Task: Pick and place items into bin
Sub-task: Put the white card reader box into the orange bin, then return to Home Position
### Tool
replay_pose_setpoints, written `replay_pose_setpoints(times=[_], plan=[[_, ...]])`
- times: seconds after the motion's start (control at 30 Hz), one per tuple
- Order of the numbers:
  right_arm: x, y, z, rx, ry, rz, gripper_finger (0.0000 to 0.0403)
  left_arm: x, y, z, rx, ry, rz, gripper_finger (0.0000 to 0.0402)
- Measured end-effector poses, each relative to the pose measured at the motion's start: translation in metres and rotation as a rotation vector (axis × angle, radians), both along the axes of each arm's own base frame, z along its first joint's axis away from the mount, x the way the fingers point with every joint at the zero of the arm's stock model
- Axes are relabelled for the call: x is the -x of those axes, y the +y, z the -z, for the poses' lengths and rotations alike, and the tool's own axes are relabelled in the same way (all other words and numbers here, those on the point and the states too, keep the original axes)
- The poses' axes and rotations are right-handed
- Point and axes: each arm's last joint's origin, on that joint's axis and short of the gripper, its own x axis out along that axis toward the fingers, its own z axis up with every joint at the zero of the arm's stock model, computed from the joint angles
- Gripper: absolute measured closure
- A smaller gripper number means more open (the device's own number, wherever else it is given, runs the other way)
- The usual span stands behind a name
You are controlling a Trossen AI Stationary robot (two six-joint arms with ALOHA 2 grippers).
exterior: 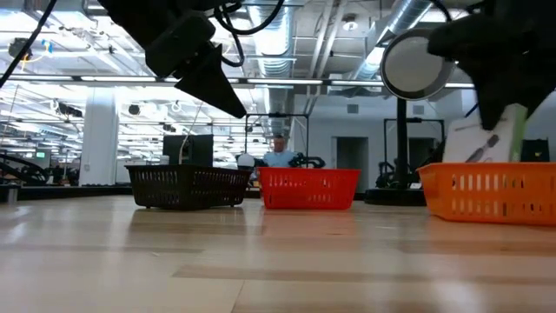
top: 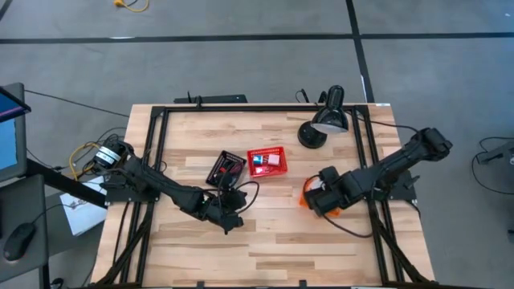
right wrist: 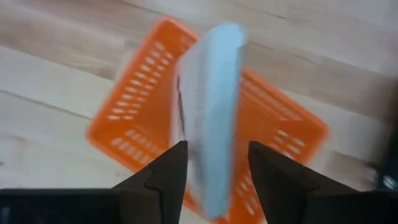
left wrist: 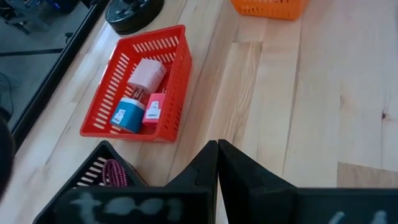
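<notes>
Right pincer [right wrist: 213, 168] open around white box [right wrist: 211, 112] (over orange bin [right wrist: 137, 118]).

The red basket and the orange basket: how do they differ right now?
The red basket holds several small items: a pink block, a blue piece and a red-pink piece. The orange basket has the right end effector above it, open around a white box. The red one sits mid-table, the orange one nearer the right arm. Both are slotted plastic.

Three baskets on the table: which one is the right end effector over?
The orange basket: right end effector is above it, open around a white box. Red basket and black basket sit farther left.
</notes>
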Motion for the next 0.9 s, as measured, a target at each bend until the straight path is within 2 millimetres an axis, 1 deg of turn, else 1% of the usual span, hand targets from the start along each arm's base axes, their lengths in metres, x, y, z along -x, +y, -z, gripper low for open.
replay_pose_setpoints(times=[0.13,0.33,0.4,0.57,0.7,0.73,0.8,0.9], plan=[[0.009,0.010,-0.003,-0.027,-0.001,0.013,0.0244,0.000,0.000,0.000,0.005,-0.006,0.000,0.0401],[0.020,0.032,-0.003,-0.064,-0.026,0.005,0.0253,-0.001,0.000,0.000,0.006,-0.008,0.001,0.0401],[0.021,0.039,-0.004,-0.052,-0.081,-0.003,0.0255,-0.001,0.000,-0.001,0.007,-0.009,0.001,0.0401],[0.015,0.053,-0.006,-0.047,-0.254,-0.042,0.0261,-0.001,0.000,-0.001,0.009,-0.013,-0.002,0.0401],[0.013,0.058,-0.009,0.043,-0.383,-0.085,0.0265,0.000,0.000,-0.002,-0.032,-0.003,0.011,0.0401],[0.013,0.058,-0.012,0.075,-0.407,-0.087,0.0266,0.001,0.001,-0.004,-0.047,0.003,0.020,0.0401],[0.015,0.060,-0.024,0.128,-0.431,-0.136,0.0266,0.007,0.004,-0.016,-0.068,0.002,0.038,0.0401],[0.026,0.061,-0.051,0.236,-0.450,-0.257,0.0265,0.024,0.010,-0.039,-0.096,0.009,0.040,0.0401]])
